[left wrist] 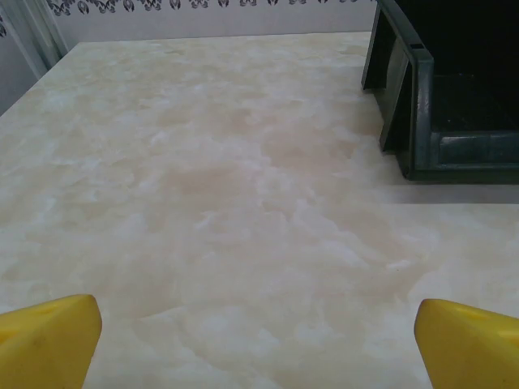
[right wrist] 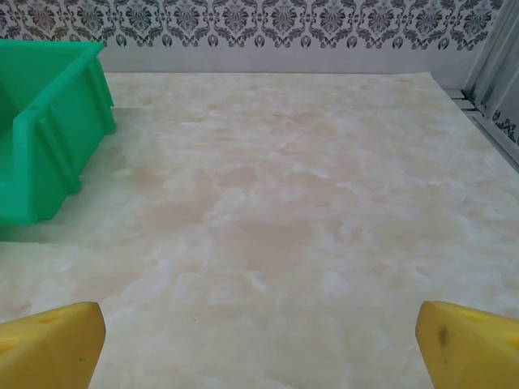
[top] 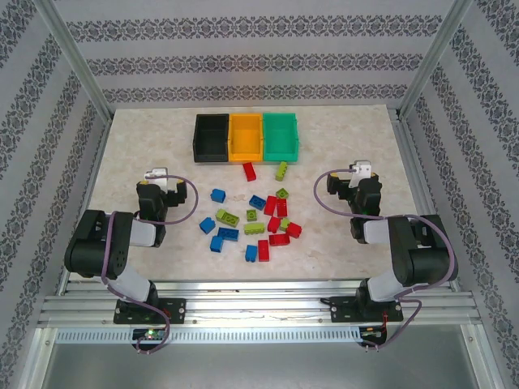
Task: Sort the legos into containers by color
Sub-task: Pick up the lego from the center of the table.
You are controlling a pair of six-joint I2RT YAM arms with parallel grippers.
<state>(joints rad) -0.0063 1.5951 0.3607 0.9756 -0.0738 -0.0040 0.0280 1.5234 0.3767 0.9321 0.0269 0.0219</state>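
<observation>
**At bench (top: 138, 146) centre: legos (top: 258, 223) loose, none sorted**

Red, blue and lime legos lie mixed, some touching; one red and one lime sit nearer the bins. The black bin (top: 211, 136), orange-yellow bin (top: 246, 136) and teal bin (top: 280, 134) stand side by side at the far edge and look empty. The left pincer (top: 156, 176) and right pincer (top: 361, 170) are both released, flanking the pile and grasping nothing. Best start: take an isolated outer brick and close across its flat sides, not the studs. Hard glossy plastic on a smooth marbled top may slide.
</observation>
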